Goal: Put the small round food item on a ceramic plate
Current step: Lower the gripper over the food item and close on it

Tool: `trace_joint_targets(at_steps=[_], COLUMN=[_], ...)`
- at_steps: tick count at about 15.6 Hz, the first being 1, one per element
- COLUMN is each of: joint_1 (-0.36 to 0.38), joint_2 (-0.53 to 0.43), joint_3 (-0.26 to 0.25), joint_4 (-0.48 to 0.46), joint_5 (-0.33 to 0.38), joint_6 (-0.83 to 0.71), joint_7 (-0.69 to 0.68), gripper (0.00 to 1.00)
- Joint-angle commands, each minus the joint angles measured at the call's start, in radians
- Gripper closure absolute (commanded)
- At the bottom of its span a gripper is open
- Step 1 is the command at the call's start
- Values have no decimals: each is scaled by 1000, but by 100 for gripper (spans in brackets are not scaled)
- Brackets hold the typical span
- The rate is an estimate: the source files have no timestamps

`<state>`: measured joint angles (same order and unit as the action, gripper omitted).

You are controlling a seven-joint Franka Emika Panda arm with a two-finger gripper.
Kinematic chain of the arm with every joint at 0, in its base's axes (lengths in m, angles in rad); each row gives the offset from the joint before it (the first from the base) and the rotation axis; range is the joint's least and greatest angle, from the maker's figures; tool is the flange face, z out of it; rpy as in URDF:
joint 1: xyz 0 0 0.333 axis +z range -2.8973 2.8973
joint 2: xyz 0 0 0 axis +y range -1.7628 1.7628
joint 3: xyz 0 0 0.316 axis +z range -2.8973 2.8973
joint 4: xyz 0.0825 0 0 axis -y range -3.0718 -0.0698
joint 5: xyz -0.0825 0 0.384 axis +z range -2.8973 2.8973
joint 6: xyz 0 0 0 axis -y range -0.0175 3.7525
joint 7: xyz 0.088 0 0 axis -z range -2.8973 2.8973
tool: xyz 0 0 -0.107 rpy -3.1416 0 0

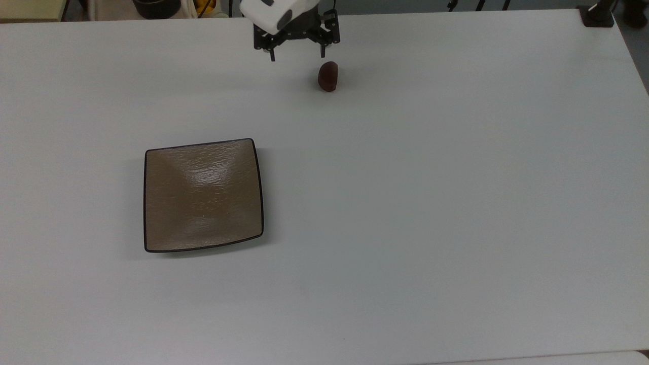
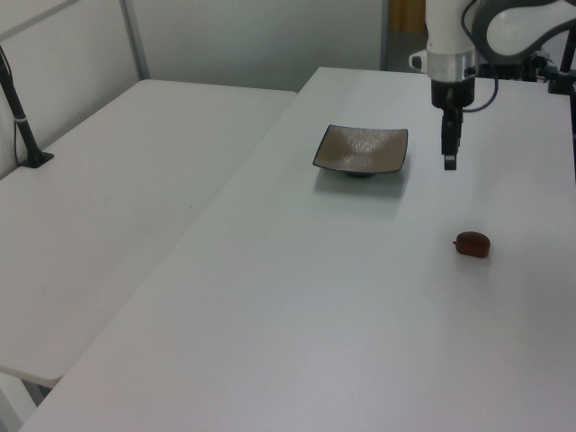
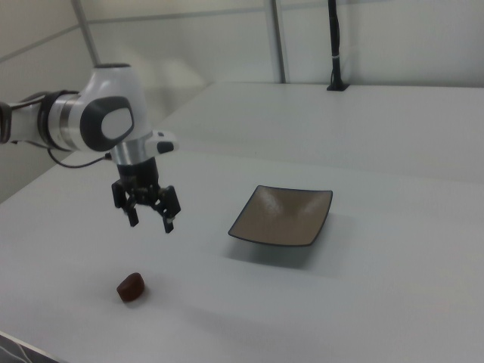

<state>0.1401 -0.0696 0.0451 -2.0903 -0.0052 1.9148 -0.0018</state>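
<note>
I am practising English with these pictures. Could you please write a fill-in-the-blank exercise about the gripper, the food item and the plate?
1. The gripper hangs above the table with its fingers ____.
2. The small round food item lies on the ____, not on the plate.
3. The ceramic plate has a ____ shape with rounded corners.
4. The plate holds ____.

Missing words: open; table; square; nothing

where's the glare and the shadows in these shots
Top view: a bright sheen streaks the ceramic plate across its upper middle, with a thin shadow under its lower edge on the table. Right view: a soft shadow spreads below the plate, and a faint one lies beside the small round food item. Left view: light is even, shadows faint.
</note>
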Motion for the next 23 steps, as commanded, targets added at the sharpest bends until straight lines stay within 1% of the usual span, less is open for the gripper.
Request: trace_joint_targets(at_steps=[1, 6, 8, 11, 14, 16, 18, 22, 23], joint_1=[30, 52, 58, 84, 96, 104, 115, 116, 116], joint_2=[-41, -24, -1, 36, 62, 103, 126, 152, 152], joint_3=[-4, 7, 9, 9, 9, 10, 27, 36, 36], joint_4=[-131, -194, -195, -197, -197, -195, -197, -197, -197], joint_5=[-1, 1, 2, 24, 25, 27, 28, 27, 25], joint_6=[81, 139, 145, 145, 148, 164, 213, 219, 217], joint_7=[-18, -18, -18, -17, -11, -7, -3, -6, -7], gripper=[0, 0, 0, 0, 0, 0, 0, 0, 12])
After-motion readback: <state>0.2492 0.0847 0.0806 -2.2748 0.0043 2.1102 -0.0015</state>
